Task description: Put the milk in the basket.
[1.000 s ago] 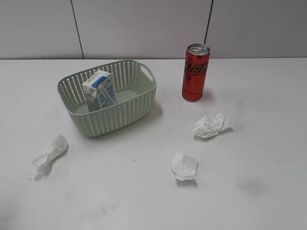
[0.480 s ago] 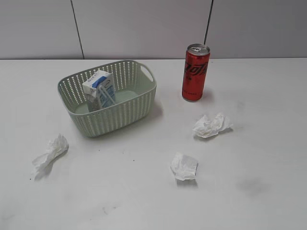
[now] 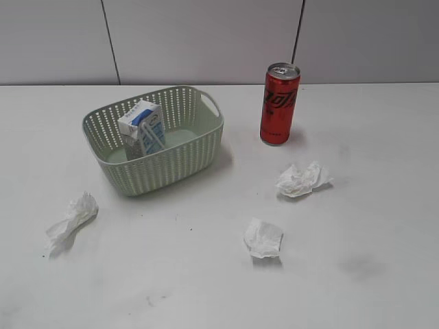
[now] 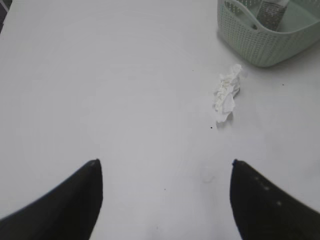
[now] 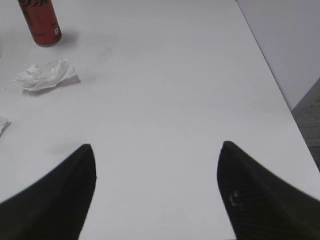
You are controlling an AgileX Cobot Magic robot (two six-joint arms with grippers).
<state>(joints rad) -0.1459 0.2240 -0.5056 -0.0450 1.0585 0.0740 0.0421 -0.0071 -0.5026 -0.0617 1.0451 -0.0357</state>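
While both arms hang back over bare stretches of the white tabletop (image 3: pixel 357 205), the small white rectangular milk carton with blue print (image 3: pixel 142 129) stands upright inside the pale green perforated plastic basket (image 3: pixel 171 163), toward its left end, its top rising above the rim. In the left wrist view the left gripper (image 4: pixel 165 172) has its two dark fingers spread wide with nothing between them; ahead of it lies a crumpled white tissue (image 4: pixel 226 91), and beyond that the basket's corner (image 4: pixel 250 42). The right gripper (image 5: pixel 156 155) is likewise parted and empty, well apart from a tall red soda can (image 5: pixel 41 21) and a second crumpled white tissue (image 5: pixel 46 75) near it. In the exterior view the can (image 3: pixel 279 103) stands upright to the right of the basket, apart from it. A third crumpled tissue (image 3: pixel 263 238) lies in front, toward the near edge.
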